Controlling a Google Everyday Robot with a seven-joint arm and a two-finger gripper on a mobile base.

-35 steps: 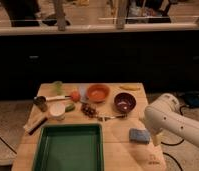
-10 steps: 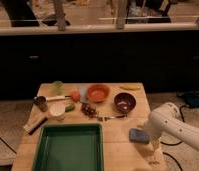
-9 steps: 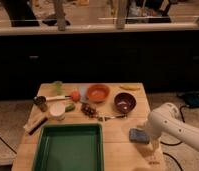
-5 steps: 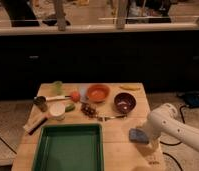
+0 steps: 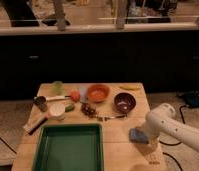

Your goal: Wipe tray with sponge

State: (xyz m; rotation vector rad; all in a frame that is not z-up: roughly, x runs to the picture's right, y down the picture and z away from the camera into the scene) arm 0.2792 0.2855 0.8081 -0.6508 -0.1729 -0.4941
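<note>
The dark-green tray lies at the front left of the wooden table, nothing in it. On the table's front right lies the blue-grey sponge, well right of the tray. My white arm reaches in from the right, and my gripper is down at the sponge's right end, touching or nearly touching it. The arm's white wrist hides the gripper's tip.
Behind the tray stand a white cup, a green lump, a metal cup, an orange bowl and a dark bowl. A brush lies at the left edge. Black cables run on the floor to the right.
My arm has come down and slightly left, from beside the sponge onto its right end. The sponge is still in the same place.
</note>
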